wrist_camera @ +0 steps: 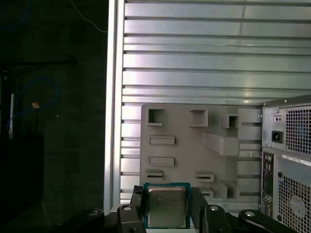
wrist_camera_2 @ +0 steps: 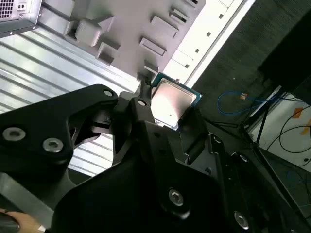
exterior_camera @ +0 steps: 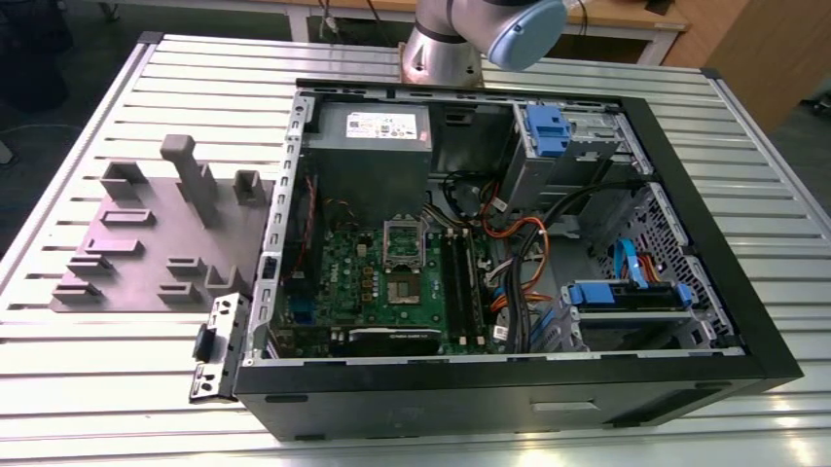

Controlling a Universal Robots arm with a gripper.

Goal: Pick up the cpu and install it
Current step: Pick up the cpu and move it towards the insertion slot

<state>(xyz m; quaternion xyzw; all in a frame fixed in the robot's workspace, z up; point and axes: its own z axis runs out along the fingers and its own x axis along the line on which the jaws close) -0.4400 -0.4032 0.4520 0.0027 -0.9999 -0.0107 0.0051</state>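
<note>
two black fingers of the gripper are clenched on opposite edges of the cpu, which hangs clear of the surface with its silver top toward the camera in both wrist views. beyond it, in the first wrist view, the grey fixture plate lies on the slatted metal table, just beside the computer case. in the exterior view the case lies open with its green motherboard exposed, the plate on the exterior view's left.

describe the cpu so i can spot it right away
Over the slatted metal table, near the grey fixture plate beside the computer case, find the black pincer. It is shut on the cpu: a small flat square, silver top with green rim, unlike the grey plastic blocks.
</note>
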